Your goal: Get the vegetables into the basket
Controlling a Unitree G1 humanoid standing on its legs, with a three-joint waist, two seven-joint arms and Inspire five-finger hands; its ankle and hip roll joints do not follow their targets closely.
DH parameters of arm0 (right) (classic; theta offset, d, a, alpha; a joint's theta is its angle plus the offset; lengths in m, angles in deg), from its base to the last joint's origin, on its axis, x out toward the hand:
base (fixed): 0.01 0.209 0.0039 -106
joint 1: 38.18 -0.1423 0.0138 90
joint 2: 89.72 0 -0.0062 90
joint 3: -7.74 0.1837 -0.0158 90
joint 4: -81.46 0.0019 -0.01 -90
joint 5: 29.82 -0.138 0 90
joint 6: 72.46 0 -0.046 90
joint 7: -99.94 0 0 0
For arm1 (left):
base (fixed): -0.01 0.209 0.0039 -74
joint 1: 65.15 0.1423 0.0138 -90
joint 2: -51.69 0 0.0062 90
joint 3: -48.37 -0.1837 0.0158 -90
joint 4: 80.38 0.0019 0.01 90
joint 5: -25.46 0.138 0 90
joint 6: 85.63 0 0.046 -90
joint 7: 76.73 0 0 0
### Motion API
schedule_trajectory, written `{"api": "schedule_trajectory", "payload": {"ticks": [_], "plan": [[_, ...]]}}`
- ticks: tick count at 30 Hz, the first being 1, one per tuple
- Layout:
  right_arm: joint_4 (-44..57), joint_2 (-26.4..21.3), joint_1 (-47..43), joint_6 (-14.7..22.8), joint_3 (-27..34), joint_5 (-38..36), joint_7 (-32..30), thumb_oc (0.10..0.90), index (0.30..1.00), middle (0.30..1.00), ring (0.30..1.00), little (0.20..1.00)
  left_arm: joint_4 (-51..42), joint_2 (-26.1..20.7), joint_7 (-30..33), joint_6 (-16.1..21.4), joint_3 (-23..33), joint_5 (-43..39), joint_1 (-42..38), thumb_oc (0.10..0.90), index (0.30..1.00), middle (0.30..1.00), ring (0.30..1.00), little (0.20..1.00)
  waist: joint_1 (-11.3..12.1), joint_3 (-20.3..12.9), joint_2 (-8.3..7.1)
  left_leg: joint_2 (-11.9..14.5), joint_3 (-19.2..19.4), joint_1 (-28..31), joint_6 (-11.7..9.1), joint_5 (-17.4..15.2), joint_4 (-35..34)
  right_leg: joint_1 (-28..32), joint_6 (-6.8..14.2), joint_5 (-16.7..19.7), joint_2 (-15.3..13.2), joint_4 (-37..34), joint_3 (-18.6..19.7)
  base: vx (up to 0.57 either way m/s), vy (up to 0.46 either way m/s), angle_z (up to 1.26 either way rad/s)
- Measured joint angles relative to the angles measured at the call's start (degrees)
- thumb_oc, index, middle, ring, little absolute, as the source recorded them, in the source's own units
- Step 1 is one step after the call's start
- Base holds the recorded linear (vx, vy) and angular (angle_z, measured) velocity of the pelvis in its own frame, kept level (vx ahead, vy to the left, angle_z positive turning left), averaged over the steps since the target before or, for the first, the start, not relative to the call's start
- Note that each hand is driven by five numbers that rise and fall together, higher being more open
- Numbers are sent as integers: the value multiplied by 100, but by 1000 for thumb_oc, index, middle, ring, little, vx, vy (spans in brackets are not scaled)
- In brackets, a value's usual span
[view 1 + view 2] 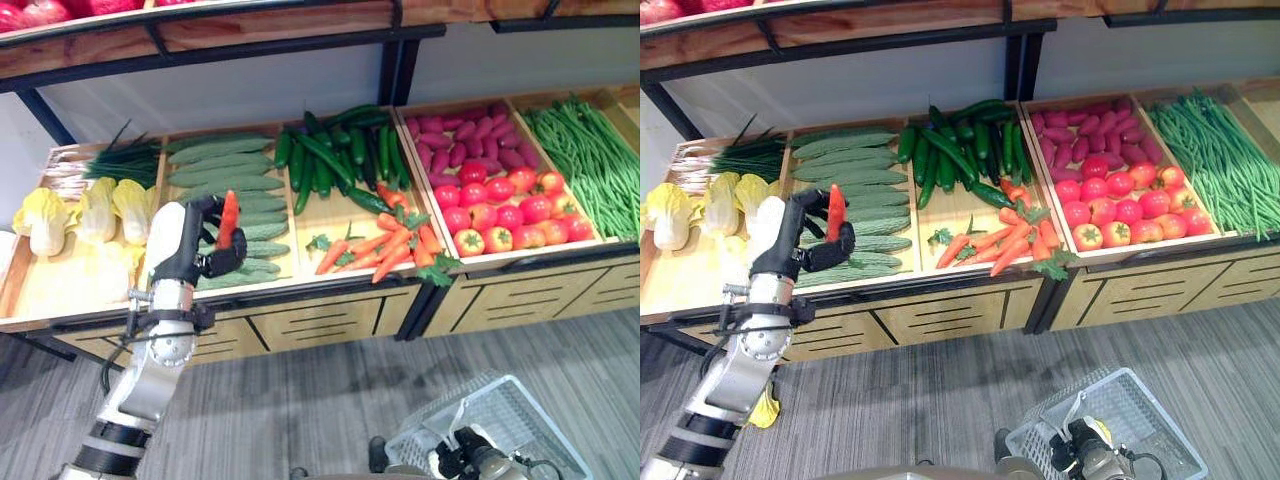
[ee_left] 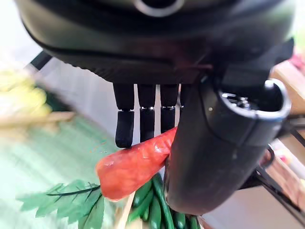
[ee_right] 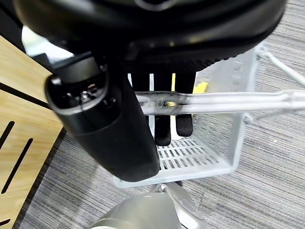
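A carrot point(image 1: 229, 219) is pinched upright in the left hand point(image 1: 205, 252), the basket point(image 1: 1110, 420) is hung by its handle from the curled right hand point(image 3: 143, 95); carriage across to the basket is judged next.

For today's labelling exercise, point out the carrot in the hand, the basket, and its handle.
carrot point(image 1: 229, 219), left eye view, middle of its orange body.
basket point(image 1: 1140, 405), right eye view, its mesh wall.
handle point(image 3: 248, 100), right wrist view, the bare metal bar.

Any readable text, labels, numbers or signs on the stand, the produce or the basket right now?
None: no print shows on the wooden stand, the basket held by the right hand, or the carrot in the left hand.
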Motion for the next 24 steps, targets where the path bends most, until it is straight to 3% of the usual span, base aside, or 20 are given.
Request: {"api": "schedule_trajectory", "payload": {"ticks": [7, 24], "plan": [[90, 2, 127, -12, 211, -4, -7, 400, 300, 300, 300, 300, -8, 177, -695, -8, -77, -904, 484, 400, 300, 300, 300, 300, -4, -14, -2, -32, -32, 101, 24, -14, 8, 146, -15, 55, -30, -69, -37, -23, 82, 3], [95, 8, 307, -110, 230, -3, -27, 400, 300, 300, 300, 300, -11, 172, -724, -31, -70, -915, 482, 400, 300, 300, 300, 300, 2, 1, -57, -70, -25, 322, 56, -87, 13, 391, 83, 27, -64, -140, -22, -5, 57, 0]]}}
